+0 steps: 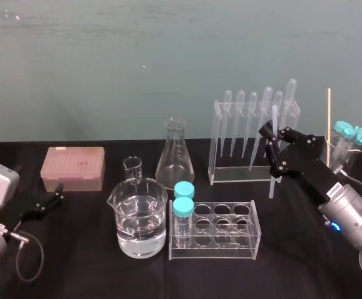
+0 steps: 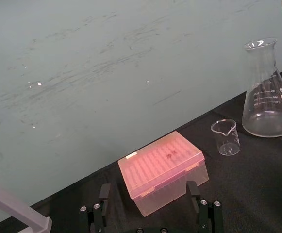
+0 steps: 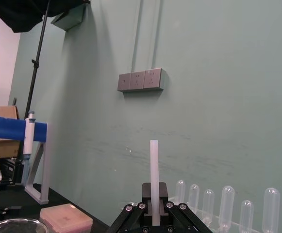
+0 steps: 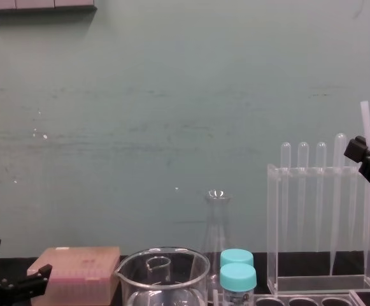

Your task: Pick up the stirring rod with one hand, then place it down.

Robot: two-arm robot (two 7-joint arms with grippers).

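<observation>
A matte teal wall [image 1: 106, 62] backs a desk [image 1: 75, 261] draped in black cloth. At the far left the left gripper [image 1: 60, 193] rests low, fingers spread apart and pointing at a frosted pink lidded box [image 1: 73, 168]. Bare cloth lies in front of it. Next come a small glass beaker [image 1: 133, 169], a wide beaker [image 1: 141, 218] holding water, a cone-shaped flask [image 1: 175, 156] and a clear tube rack [image 1: 224, 230]. Behind stands a tall clear rack [image 1: 249, 140] of bulb-topped pipettes. The right gripper [image 1: 271, 149] reaches in from the lower right, fingers closed on the stirring rod [image 1: 272, 187]. The rod is thin, whitish and nearly upright, at the tall rack's right end.
</observation>
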